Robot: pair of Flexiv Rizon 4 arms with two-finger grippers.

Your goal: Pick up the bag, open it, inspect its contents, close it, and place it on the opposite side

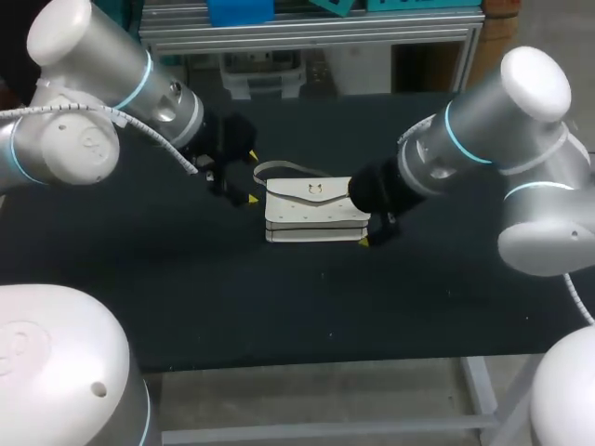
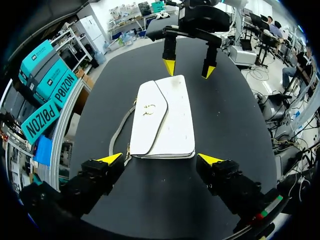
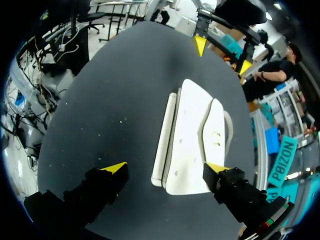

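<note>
Lying flat near the middle of the black table (image 1: 186, 297), the white handbag (image 1: 314, 212) has its flap down, so the inside is hidden. A small metal clasp (image 2: 148, 109) sits on the flap; its shape is hard to make out. The strap (image 1: 279, 167) loops out along the bag's far side, and part of it runs under the bag's edge.

The left gripper (image 1: 252, 177) is at the bag's left end, fingers spread. In the left wrist view the bag's (image 2: 162, 117) near end lies between its yellow tips (image 2: 161, 160), with a narrow gap on each side.

The right gripper (image 1: 364, 218) is at the bag's right end, also spread. In the head view only one of its yellow tips shows; the wrist covers the other. In the right wrist view (image 3: 165, 169) one finger stands well clear of the bag (image 3: 192, 135), while the other overlaps the corner on the flap side; whether it touches cannot be told.

Bare table surrounds the bag on all sides, with the widest stretches to the left and right
</note>
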